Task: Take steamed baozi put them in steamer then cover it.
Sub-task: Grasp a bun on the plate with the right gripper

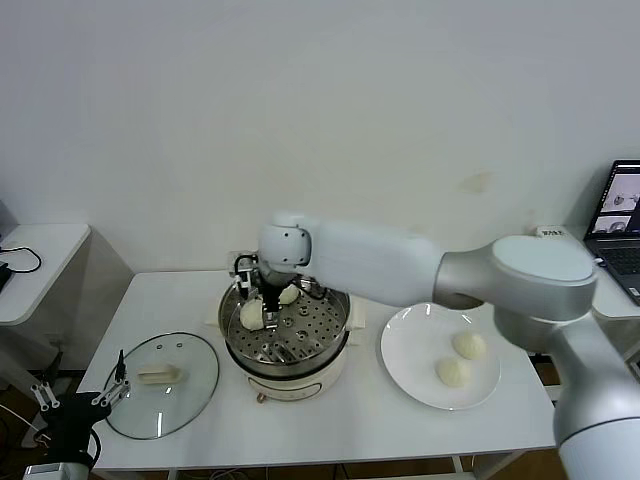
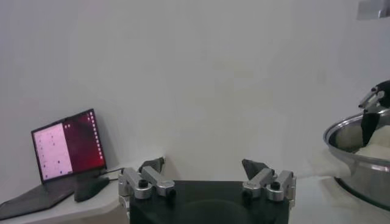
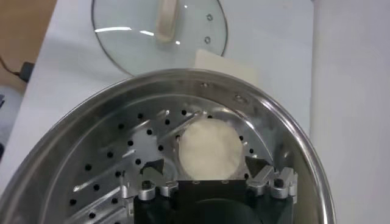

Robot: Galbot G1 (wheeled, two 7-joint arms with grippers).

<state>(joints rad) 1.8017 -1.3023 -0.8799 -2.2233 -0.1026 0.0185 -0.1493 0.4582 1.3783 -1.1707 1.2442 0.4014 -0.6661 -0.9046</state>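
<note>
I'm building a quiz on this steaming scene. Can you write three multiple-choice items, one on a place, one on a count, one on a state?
1. Where does the cover lie?
A. on the steamer
B. on the table left of the steamer
C. on the plate

2. How many baozi lie on the plate?
A. none
B. two
C. four

3. How does the right gripper stand?
A. open over a bun in the steamer
B. shut on the cover's handle
C. parked off the table

Answers:
1 B: the glass lid rests flat beside the steamer.
2 B: two buns remain there.
3 A: its fingers flank the released bun on the perforated tray.
</note>
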